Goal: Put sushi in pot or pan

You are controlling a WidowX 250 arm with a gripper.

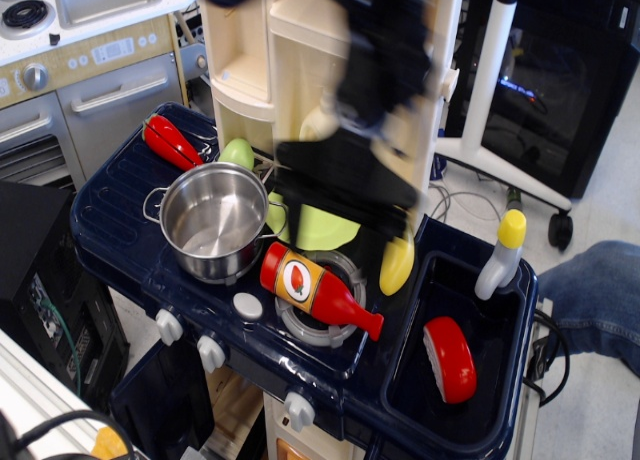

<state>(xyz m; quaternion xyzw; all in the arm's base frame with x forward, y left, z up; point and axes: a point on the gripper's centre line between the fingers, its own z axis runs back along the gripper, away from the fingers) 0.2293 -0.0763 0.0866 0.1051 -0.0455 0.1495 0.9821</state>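
The sushi (450, 358), a red-topped oval piece with a white base, lies in the dark blue sink basin (420, 390) at the front right. The shiny steel pot (214, 220) stands empty on the left of the toy stove top. My gripper (345, 185) is a dark motion-blurred shape above the stove's middle, between the pot and the sink, covering the white bottle and part of the banana. Its fingers are too blurred to read. It is well apart from the sushi.
A red ketchup bottle (315, 288) lies on the burner in front. A light-green plate (318, 226), a yellow banana (397, 263) and a long red toy (170, 141) lie around the pot. A yellow-capped bottle (500, 255) leans in the sink. The cream shelf unit (250, 70) rises behind.
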